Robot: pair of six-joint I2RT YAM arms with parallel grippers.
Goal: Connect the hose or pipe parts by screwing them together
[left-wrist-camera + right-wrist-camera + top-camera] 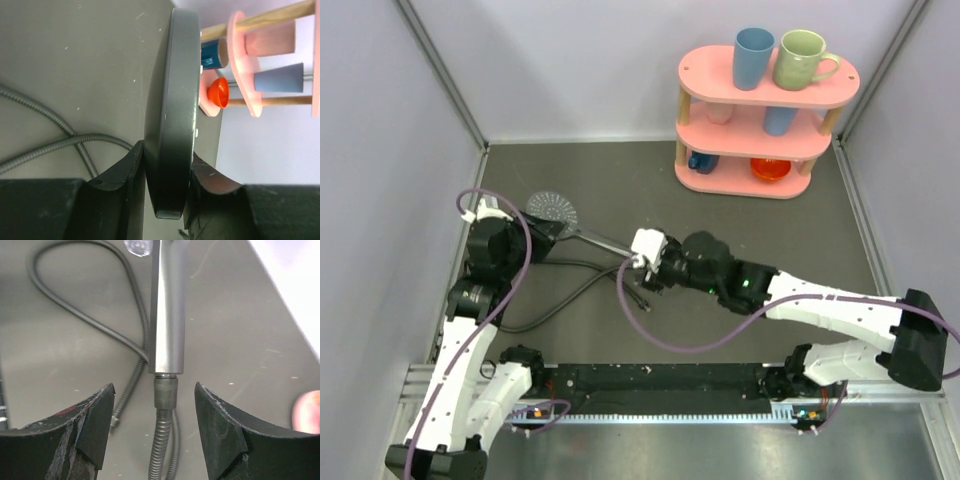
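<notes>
The grey shower head (pixel 552 208) is held flat at the left, its straight handle (pixel 600 239) pointing right. My left gripper (pixel 548 235) is shut on the head's rim (pixel 170 125), one finger pressed to each side. In the right wrist view the handle (pixel 168 315) ends on the hose's metal fitting (pixel 166 392), which sits butted against it with a thin line of thread showing. My right gripper (pixel 154 405) is open, its fingers standing apart on either side of that fitting and touching nothing. The dark-grey hose (pixel 570 292) loops across the table below.
A pink three-tier shelf (pixel 767 95) stands at the back right with a blue mug (pixel 753 57) and a green mug (pixel 800 58) on top and an orange bowl (pixel 770 168) at the bottom. Pale walls close in the left, back and right sides.
</notes>
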